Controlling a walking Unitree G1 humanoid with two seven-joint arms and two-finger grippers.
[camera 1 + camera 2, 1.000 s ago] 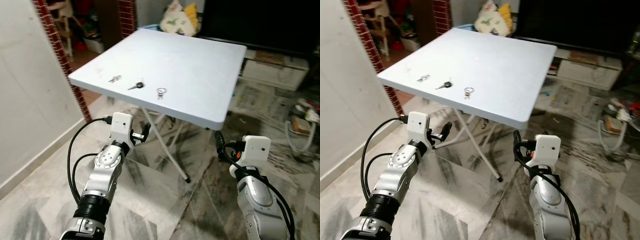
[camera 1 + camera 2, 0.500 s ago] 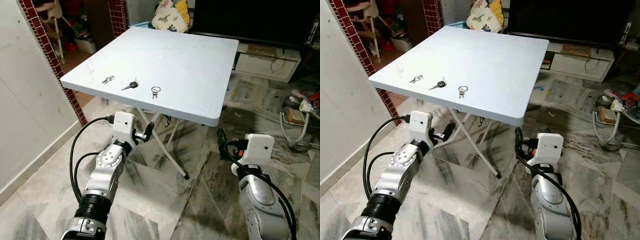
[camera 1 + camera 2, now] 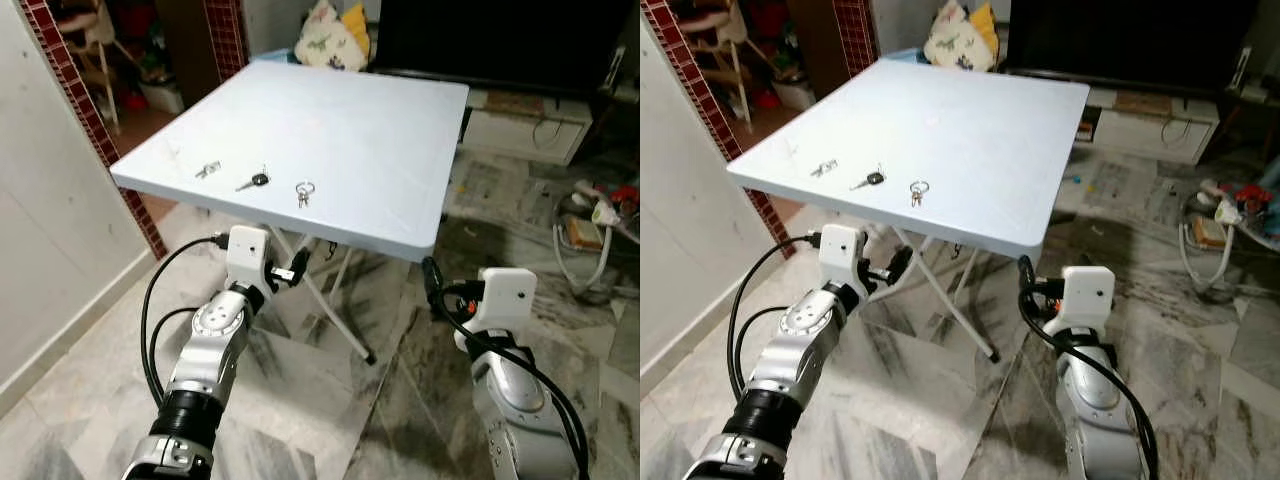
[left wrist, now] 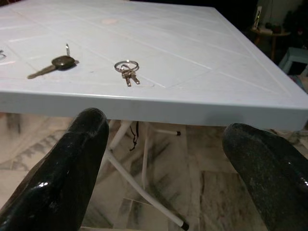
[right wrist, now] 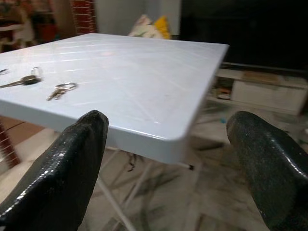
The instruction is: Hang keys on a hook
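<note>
While our left claw [image 3: 293, 270] and right claw [image 3: 432, 278] gape in front of the bench [image 3: 400, 130] edge, keys [image 3: 303, 191], dark key [image 3: 253, 181], small key [image 3: 208, 169] on top.

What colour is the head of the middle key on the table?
Black, on a silver blade. The key shows best in the left wrist view.

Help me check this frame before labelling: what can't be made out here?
- Hook: not found around the table.
- Leftmost key bunch: too small in the eye views to count keys.
- Black-headed key: its ring partly cut off, left wrist view.
- Table legs: mostly hidden under the tabletop.
</note>
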